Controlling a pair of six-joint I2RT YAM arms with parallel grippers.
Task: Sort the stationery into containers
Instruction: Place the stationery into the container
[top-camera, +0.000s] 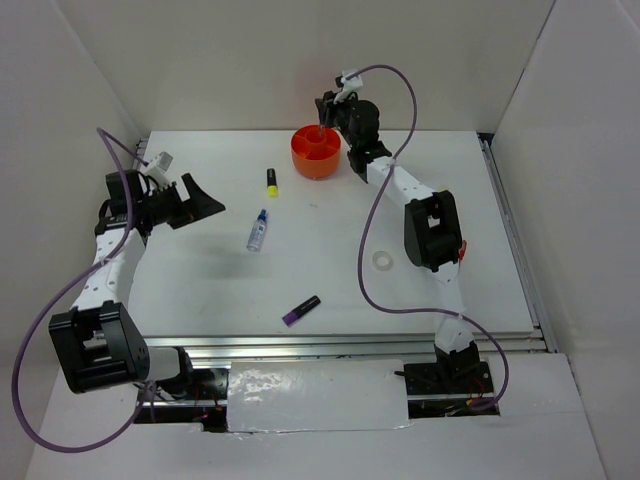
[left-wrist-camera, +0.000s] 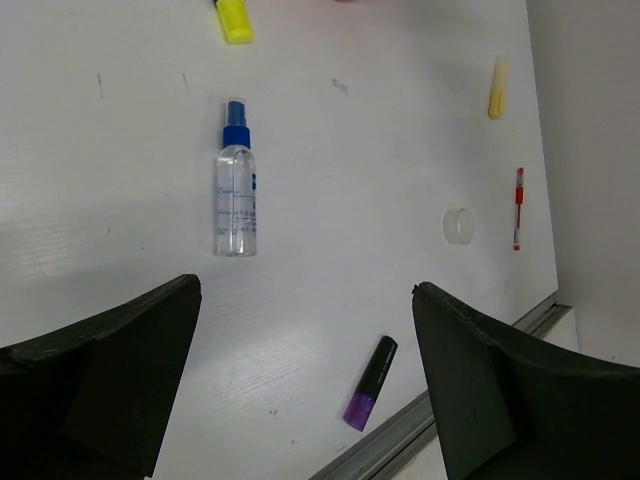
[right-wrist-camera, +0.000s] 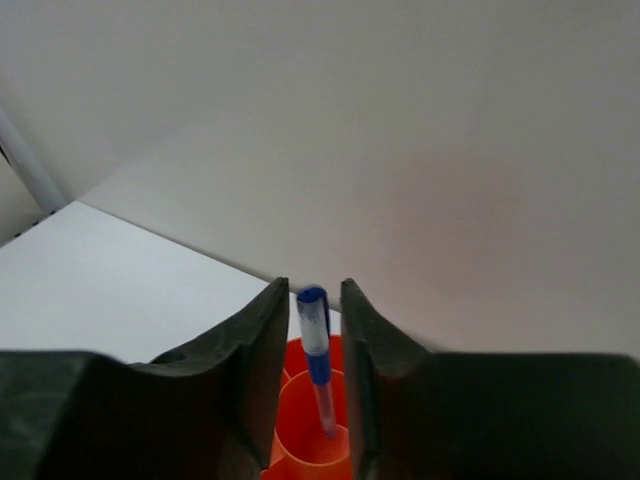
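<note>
I hold the right gripper (right-wrist-camera: 314, 300) above the orange organiser (top-camera: 312, 166), its jaws a sliver clear of the blue pen (right-wrist-camera: 320, 370), which stands upright in a compartment, evidently released to stay there. The left gripper (left-wrist-camera: 305, 290) hangs spread wide to the left of the clear bottle (left-wrist-camera: 236, 200).

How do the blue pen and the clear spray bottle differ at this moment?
The blue pen stands nearly upright in the orange organiser; the clear bottle lies flat on the table. The pen is slim; the bottle is stouter and see-through. The pen sits between the jaws of the right gripper; nothing touches the bottle. Both are blue at the top.
</note>
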